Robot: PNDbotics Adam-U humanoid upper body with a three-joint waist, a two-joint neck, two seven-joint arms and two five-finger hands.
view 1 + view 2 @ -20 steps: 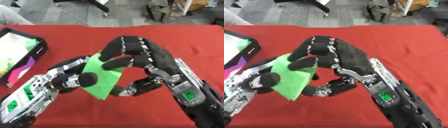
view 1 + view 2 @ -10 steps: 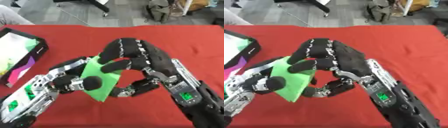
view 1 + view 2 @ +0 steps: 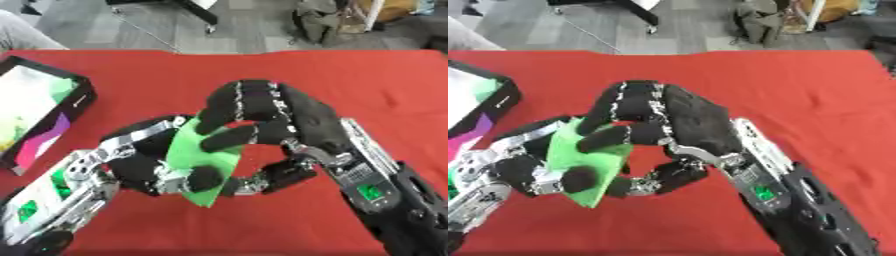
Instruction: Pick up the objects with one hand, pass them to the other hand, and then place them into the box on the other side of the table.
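Left eye view: the green flat piece (image 3: 208, 159) is up over the middle of the red table (image 3: 376, 85), w/ both hands on it. The left hand (image 3: 144, 160) has its fingers curled round the piece from the left, thumb on the front. The right hand (image 3: 280, 120) has its fingers bent over the top edge, thumb tucked under. So this looks like the pass, about halfway thru the job. The pick-up is done. Not done yet: one hand lets go, then the piece goes in the box (image 3: 39, 117). The box sits at the left edge of the table, black w/ bright stuff already inside.

Right eye view: same thing, seen a bit from the side. The green piece (image 3: 584, 162) is pinched btw. the left hand (image 3: 522, 167) and the right hand (image 3: 662, 125). Both hands touch it, so can't tell which one really carries it. Only the corner of the box (image 3: 487, 107) shows here, near the left hand.
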